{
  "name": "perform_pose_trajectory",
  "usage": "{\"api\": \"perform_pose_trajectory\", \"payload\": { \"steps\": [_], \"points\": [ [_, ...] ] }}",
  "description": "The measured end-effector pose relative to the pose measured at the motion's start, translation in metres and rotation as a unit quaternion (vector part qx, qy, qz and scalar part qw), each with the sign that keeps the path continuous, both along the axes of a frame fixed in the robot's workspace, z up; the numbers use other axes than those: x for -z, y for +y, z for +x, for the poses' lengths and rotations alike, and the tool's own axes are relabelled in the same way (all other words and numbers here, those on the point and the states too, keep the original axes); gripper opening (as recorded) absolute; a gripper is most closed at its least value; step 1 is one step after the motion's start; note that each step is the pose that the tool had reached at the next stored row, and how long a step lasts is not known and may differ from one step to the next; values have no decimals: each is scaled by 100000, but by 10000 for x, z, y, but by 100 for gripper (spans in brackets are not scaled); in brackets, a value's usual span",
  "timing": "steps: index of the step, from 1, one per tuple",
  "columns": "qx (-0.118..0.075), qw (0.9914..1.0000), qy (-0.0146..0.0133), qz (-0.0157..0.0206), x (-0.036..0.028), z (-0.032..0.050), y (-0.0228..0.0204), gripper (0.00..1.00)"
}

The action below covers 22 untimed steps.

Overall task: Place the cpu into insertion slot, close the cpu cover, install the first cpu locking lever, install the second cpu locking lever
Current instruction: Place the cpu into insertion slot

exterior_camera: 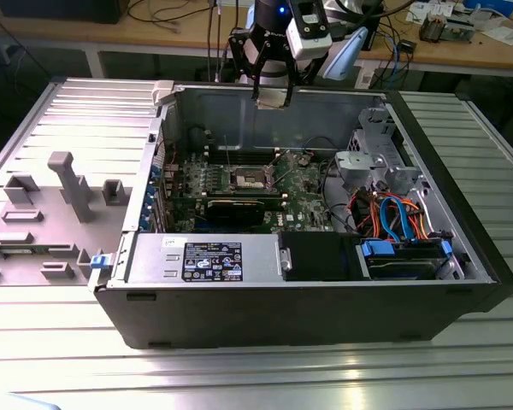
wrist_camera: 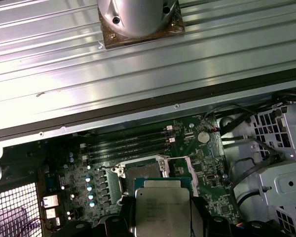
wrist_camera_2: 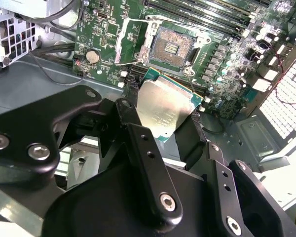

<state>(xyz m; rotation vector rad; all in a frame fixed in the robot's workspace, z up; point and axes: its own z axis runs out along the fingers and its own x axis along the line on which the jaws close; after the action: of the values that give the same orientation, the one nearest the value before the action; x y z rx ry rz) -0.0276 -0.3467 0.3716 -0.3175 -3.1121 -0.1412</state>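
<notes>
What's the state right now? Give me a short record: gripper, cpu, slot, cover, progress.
gripper: gripper hangs above the open computer case, jaws closed on the cpu
cpu: cpu held in the air by its edges, clear of the motherboard, metal top showing in both wrist views
insertion slot: insertion slot empty, pin field exposed
cpu cover: cpu cover swung open beside the slot, not over it
progress: cpu not yet placed; cover not closed
</notes>
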Motion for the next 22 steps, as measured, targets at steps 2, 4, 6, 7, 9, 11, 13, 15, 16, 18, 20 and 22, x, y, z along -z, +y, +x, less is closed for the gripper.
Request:
{"api": "perform_pose_trajectory", "payload": {
  "steps": [2, 4, 6, 7, 9, 11, 13, 15, 16, 18, 20, 22],
  "points": [
    [35, 100000, 1, 0, 0, 0, 0, 55],
    [317, 99999, 1, 2, 0, 0, 0, 55],
    [1052, 99994, 3, -2, 0, 0, 0, 55],
    [1117, 99994, 2, 1, 0, 0, 0, 55],
    [1140, 99994, -1, 1, 0, 0, 0, 55],
    [1147, 99993, -1, 2, 0, 0, 0, 55],
    [1147, 99993, 0, -1, 0, 0, 0, 55],
    [1151, 99993, 1, -1, 0, 0, 0, 55],
    [1151, 99993, 2, -1, 0, 0, 0, 55],
    [1159, 99993, 2, 1, 0, 0, 0, 55],
    [1207, 99993, 2, -2, 0, 0, 0, 55],
    [1633, 99987, 0, 0, 0, -1, 0, 55]
  ]
}}
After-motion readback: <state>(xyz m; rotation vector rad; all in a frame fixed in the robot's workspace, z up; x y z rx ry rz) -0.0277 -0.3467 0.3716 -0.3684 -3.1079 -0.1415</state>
